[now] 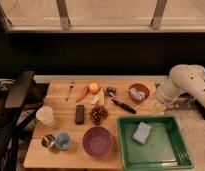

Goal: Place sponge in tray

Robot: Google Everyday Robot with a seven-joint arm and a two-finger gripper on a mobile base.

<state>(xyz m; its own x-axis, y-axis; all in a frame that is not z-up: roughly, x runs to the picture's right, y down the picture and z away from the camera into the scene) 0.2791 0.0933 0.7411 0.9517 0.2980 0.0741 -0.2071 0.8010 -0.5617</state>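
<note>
The light wooden table [61, 150] is lit dimly and evenly in a warm tone; the background behind it is left almost black. A washed-out bright band is seen along the top. The end effector [161, 105] is caught in light at the table's right edge.
</note>
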